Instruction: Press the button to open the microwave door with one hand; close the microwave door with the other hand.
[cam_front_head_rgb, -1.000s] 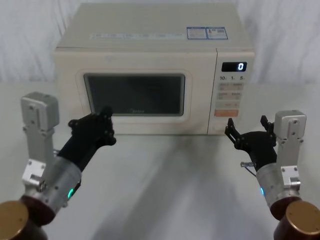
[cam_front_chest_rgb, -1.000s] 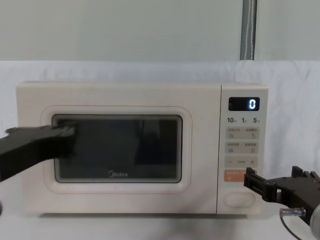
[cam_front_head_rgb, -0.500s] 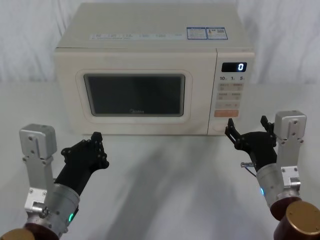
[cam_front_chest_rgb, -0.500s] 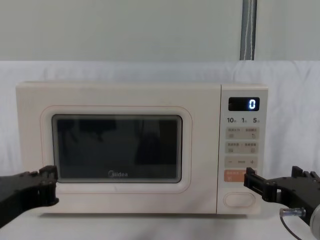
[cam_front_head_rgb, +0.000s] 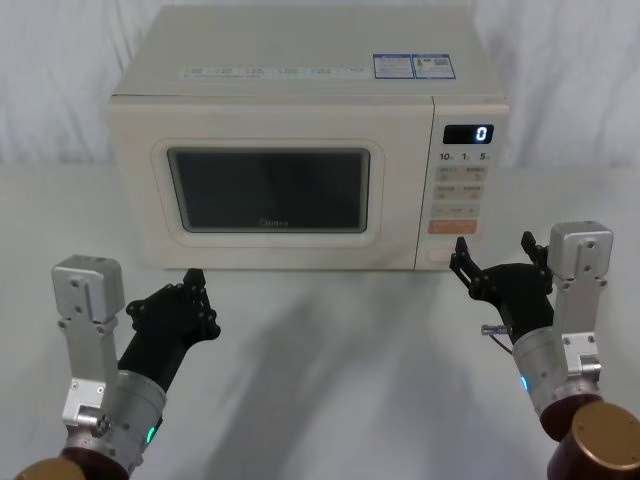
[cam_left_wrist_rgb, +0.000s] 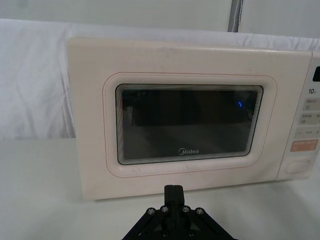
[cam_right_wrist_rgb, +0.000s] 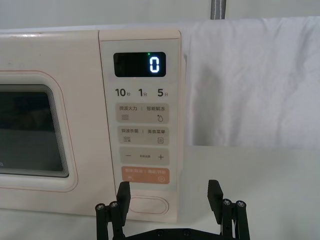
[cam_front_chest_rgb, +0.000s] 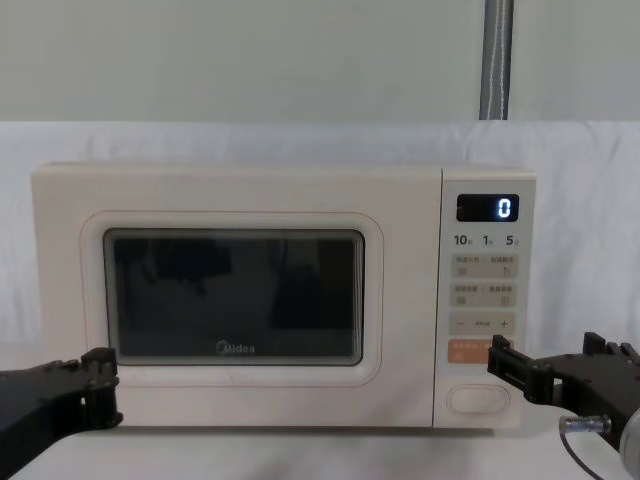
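Cream microwave door (cam_front_head_rgb: 270, 195) closed; black right pincer (cam_front_head_rgb: 495, 258) spread near oval cream button (cam_right_wrist_rgb: 148, 205); black left pincer (cam_front_head_rgb: 192, 290) pressed together, apart from the door.

The microwave door (cam_front_head_rgb: 270, 195) is sitting shut, flush. The cream oval button (cam_right_wrist_rgb: 148, 205) is lying unpressed, right of the door.

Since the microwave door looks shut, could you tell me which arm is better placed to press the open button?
Probably the right. The right gripper hovers open just in front of the oval button, while the left gripper sits low before the microwave door, on the side away from the control panel.
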